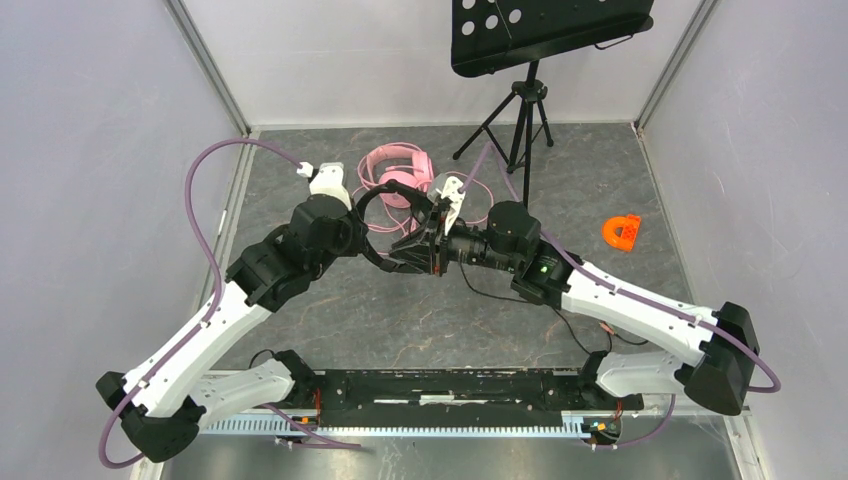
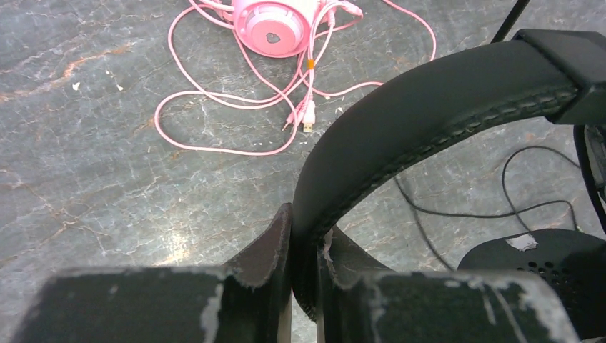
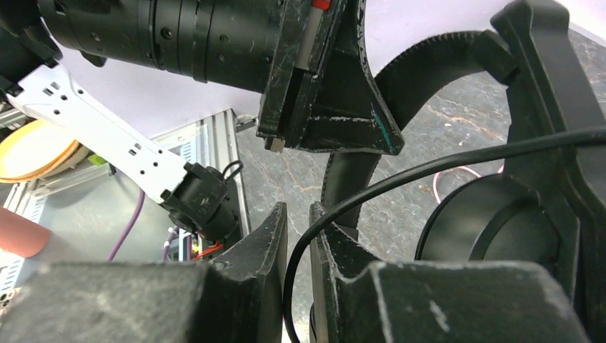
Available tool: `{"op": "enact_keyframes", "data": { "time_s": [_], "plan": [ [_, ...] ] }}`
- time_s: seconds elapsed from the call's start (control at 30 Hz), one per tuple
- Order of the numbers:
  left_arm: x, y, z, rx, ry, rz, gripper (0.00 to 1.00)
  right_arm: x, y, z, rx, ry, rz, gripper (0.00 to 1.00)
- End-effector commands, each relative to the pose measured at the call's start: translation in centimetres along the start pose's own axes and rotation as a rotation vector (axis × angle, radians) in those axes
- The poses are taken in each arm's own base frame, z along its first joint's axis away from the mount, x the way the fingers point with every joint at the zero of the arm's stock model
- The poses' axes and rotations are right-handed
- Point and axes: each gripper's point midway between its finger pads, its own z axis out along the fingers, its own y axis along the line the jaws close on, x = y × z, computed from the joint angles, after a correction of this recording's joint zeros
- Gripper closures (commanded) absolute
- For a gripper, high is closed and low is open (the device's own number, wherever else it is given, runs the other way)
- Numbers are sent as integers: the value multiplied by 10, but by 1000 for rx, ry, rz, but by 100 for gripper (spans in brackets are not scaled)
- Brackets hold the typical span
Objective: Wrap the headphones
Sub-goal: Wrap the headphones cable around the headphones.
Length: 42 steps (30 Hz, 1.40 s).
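The black headphones (image 1: 372,200) hang above the table between my two arms. My left gripper (image 2: 306,229) is shut on their padded headband (image 2: 429,100), with one black ear cup (image 2: 543,264) at the lower right of that view. My right gripper (image 3: 298,214) stands slightly open. The thin black cable (image 3: 443,164) runs loosely through its gap, lying against one finger, close to the other ear cup (image 3: 493,221). The pink headphones (image 1: 395,165) lie on the table behind, their pink cable (image 2: 214,100) spread out in loose loops.
A black music stand on a tripod (image 1: 520,110) is at the back of the table. A small orange plastic piece (image 1: 621,232) lies to the right. Grey walls close in the left, right and back sides.
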Motion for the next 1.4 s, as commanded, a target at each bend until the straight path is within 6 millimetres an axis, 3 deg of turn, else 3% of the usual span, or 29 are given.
{"op": "enact_keyframes", "data": {
  "time_s": [0.0,0.3,0.5,0.67,0.73,0.83,1.03,1.37],
  "plan": [
    [-40,-19,-9,56,-117,-205,98,-7,-4,-6,58,-20,-60,78],
    [-43,-26,-12,94,-132,-276,98,-2,2,-3,73,-13,-90,82],
    [-51,-30,-18,126,-155,-329,98,7,-5,-3,137,11,-165,80],
    [-48,-26,-11,90,-155,-320,98,-4,-9,0,176,5,-209,80],
    [-46,-22,-7,61,-157,-313,98,-10,-8,3,178,3,-213,73],
    [-43,-20,-1,40,-153,-307,98,-16,-7,6,188,-6,-229,72],
    [-44,-24,0,56,-153,-321,98,-14,-12,11,211,3,-248,84],
    [-44,-42,0,146,-133,-372,98,0,-16,22,215,23,-283,85]
  ]
}}
